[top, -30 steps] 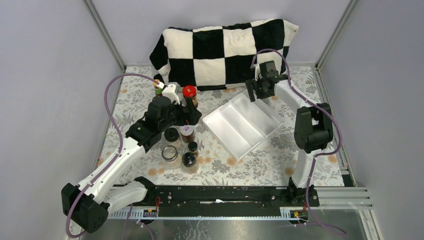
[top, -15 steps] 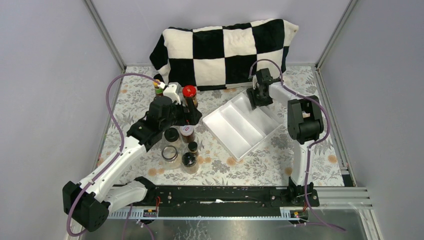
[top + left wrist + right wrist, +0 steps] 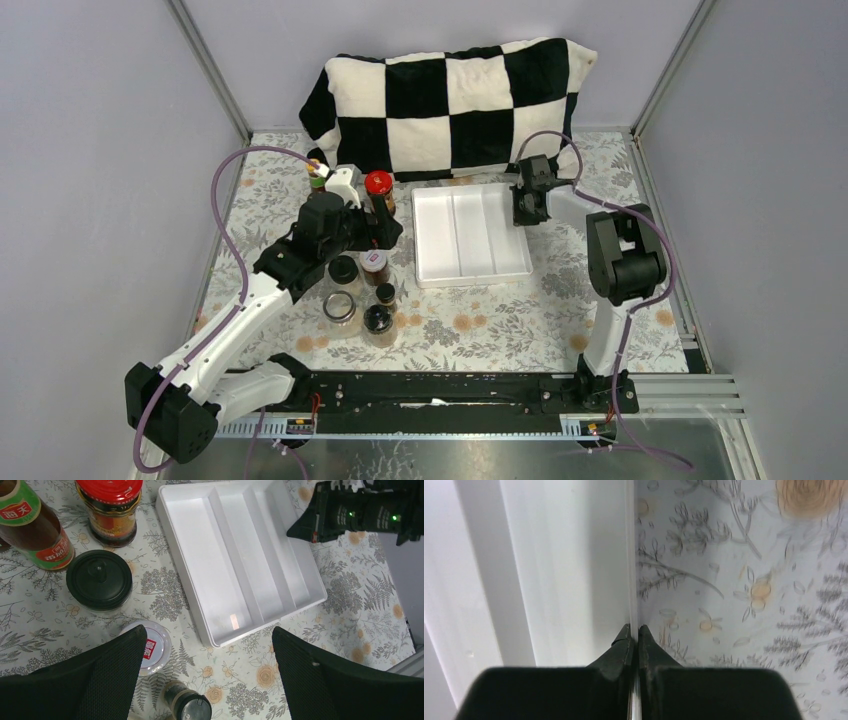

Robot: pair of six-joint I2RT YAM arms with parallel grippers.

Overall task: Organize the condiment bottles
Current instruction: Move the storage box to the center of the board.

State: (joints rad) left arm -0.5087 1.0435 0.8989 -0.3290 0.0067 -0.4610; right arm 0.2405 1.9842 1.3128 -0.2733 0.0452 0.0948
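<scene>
White tray [image 3: 470, 240]: lies flat on the floral tablecloth [image 3: 480, 320], three long compartments facing up.
Right gripper [image 3: 634, 632]: jaws pinched tight on the tray's right-hand wall, one finger inside, one outside.
Left gripper [image 3: 207, 630]: fingers spread wide, gripping nothing, hovering above the bottles.
Condiment bottles [image 3: 375, 266]: clustered upright on the cloth just left of the tray, red-lidded jar [image 3: 379, 188] at the far end, black-capped jar [image 3: 99, 579] nearer.
Backdrop: checked cushion [image 3: 450, 95] against the rear wall.

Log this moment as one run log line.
right pincer: shut on white tray wall | left pincer: open, above condiment bottles | bottles: none in tray
</scene>
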